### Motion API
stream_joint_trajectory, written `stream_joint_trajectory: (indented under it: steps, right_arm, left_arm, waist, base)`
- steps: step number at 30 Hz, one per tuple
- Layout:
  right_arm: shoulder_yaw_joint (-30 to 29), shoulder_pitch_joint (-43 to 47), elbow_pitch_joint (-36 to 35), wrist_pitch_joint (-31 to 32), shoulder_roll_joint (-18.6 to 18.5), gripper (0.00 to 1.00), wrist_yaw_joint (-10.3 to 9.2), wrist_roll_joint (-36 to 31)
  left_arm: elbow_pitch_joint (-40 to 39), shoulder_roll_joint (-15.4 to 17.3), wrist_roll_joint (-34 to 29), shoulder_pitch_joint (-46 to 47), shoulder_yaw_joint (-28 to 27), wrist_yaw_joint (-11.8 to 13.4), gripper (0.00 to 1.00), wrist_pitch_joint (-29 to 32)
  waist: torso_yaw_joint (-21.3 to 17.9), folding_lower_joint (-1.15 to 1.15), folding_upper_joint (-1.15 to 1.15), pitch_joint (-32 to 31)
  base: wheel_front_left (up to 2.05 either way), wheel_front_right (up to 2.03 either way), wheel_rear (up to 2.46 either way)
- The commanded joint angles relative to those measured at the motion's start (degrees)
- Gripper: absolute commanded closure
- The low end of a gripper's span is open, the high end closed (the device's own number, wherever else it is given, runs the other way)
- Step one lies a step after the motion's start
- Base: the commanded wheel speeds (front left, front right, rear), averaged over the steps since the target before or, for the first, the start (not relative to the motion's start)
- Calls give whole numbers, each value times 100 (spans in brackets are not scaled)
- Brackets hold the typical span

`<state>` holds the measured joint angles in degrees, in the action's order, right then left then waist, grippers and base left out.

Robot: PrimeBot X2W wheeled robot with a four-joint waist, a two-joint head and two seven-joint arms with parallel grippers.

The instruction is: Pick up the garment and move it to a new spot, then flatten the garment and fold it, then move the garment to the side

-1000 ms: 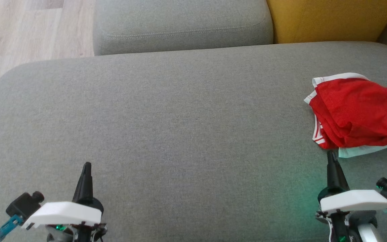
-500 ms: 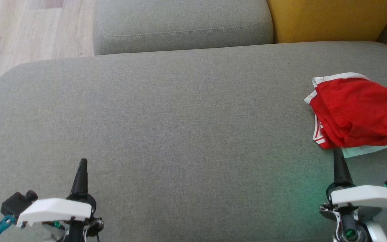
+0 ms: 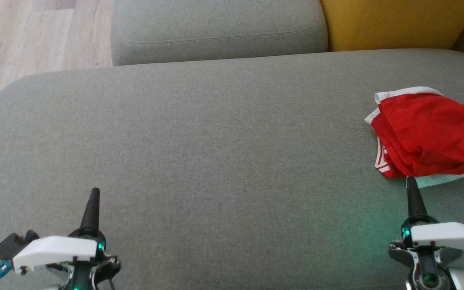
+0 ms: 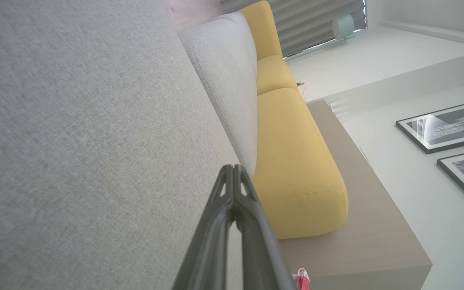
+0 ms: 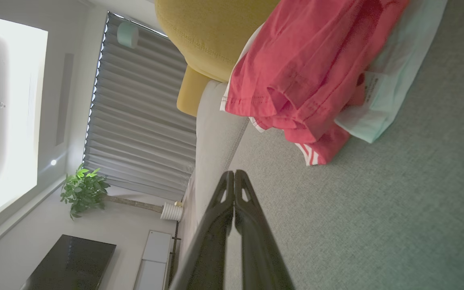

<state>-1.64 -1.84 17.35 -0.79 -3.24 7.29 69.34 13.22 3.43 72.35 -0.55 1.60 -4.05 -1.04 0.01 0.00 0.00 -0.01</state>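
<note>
Left gripper (image 3: 94, 193) and right gripper (image 3: 411, 184) had their fingers closed and empty. A stray nudge from the right could have rumpled the garment (image 3: 429, 133).

Seat: wide grey woven-fabric sofa cushion (image 3: 216, 141), flat.
Backrest: grey stitched cushion (image 3: 216, 28) beside a mustard-yellow cushion (image 3: 393, 22) (edges touching).
Floor: pale wood planks (image 3: 34, 36).
Wall: two black-framed monochrome prints (image 4: 445, 127).
Corner: leafy green potted plant (image 5: 81, 189) near grey pleated curtain (image 5: 135, 121).

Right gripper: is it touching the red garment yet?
Apart. In the right wrist view, bare grey sofa cushion shows between the shut right gripper and the nearest hem of the red garment.
</note>
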Motion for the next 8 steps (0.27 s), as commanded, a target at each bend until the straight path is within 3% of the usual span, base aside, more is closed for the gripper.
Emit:
stream_joint_trajectory:
  steps: [1, 8]
  right_arm:
    - [49, -324, -232, 41, -106, 100, 15, 169]
    - [-27, -344, -256, 158, -104, 100, 16, 661]
  left_arm:
    - [-159, 106, 141, 373, -183, -72, 100, 32]
    - [-109, 107, 582, 434, -270, -131, 100, 148]
  waist:
    - [0, 0, 0, 1]
    - [0, 0, 0, 5]
  base:
    - [0, 0, 0]
    - [0, 0, 0]
